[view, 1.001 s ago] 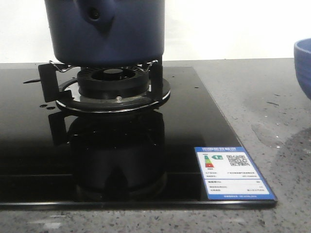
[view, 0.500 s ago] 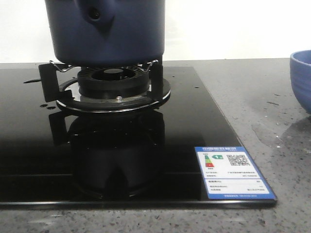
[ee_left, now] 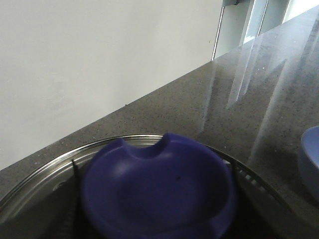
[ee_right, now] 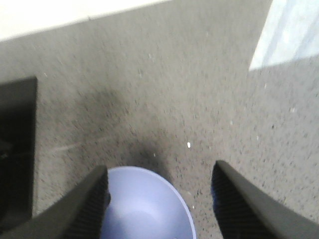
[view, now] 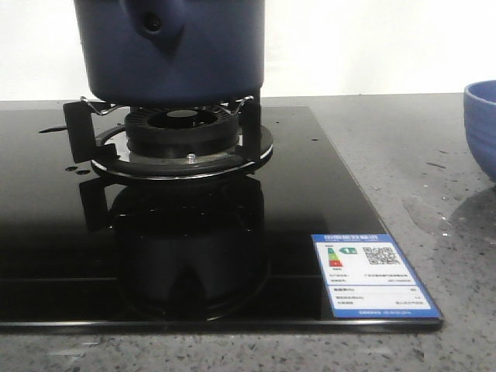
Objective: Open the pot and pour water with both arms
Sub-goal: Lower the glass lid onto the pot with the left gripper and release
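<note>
Label [view: 377,274] on near hob [view: 325,194] corner. Behind it, burner [view: 182,139]. Pot [view: 174,50] sits on burner: dark navy, straight matte sides, bulging socket with round hole. Right gripper [ee_right: 158,199] spread wide over pale bowl [ee_right: 144,206]. Left gripper fingers on both sides of lid knob.

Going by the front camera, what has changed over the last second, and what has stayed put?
The pale blue bowl at the right edge has come further into the picture, leftward, mostly in the first half second. The pot on the burner sits a shade further right in the picture, as does the stove label, so the view itself may have shifted slightly. Otherwise nothing visibly changed.
</note>
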### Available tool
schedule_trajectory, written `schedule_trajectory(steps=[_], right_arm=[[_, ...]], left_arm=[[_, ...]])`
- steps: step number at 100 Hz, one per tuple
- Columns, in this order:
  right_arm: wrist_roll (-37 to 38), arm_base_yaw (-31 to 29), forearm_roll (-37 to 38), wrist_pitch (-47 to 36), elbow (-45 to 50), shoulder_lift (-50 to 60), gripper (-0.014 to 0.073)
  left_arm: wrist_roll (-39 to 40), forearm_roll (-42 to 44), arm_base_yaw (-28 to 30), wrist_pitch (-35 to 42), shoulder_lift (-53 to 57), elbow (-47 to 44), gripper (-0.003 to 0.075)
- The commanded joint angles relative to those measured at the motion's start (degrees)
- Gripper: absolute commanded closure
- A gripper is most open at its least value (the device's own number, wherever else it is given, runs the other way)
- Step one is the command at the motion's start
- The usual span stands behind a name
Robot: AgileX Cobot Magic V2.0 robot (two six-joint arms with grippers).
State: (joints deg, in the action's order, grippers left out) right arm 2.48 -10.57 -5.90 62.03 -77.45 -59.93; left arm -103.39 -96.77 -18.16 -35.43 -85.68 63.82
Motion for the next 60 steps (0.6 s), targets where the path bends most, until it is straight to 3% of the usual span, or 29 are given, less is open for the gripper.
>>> schedule_trajectory(steps=[1, 31, 38, 50, 60], right_arm=[[-0.58, -0.08, -0.33, -1.09, -4.38, 1.10, 0.0186], [-0.58, 0.05, -4.46, -0.73, -5.88, 1.10, 0.0186], [-0.58, 0.05, -4.56, -0.73, -5.88, 1.10, 0.0186], [-0.58, 0.05, -4.76, -0.47, -5.88, 1.10, 0.0186], [-0.96, 0.05, -4.76, 0.90, -5.88, 1.10, 0.0186]], left_arm=[[0.47, -2.64, 0.27, -1.10, 2.32, 1.72, 0.0458], [0.61, -2.74, 0.64, -2.09, 2.32, 1.72, 0.0442], [0.44, -2.74, 0.64, -2.49, 2.32, 1.72, 0.0358], [0.44, -3.97, 0.64, -2.49, 2.45, 1.84, 0.0143], [0.44, -4.29, 0.64, -2.49, 4.22, 1.84, 0.0098]])
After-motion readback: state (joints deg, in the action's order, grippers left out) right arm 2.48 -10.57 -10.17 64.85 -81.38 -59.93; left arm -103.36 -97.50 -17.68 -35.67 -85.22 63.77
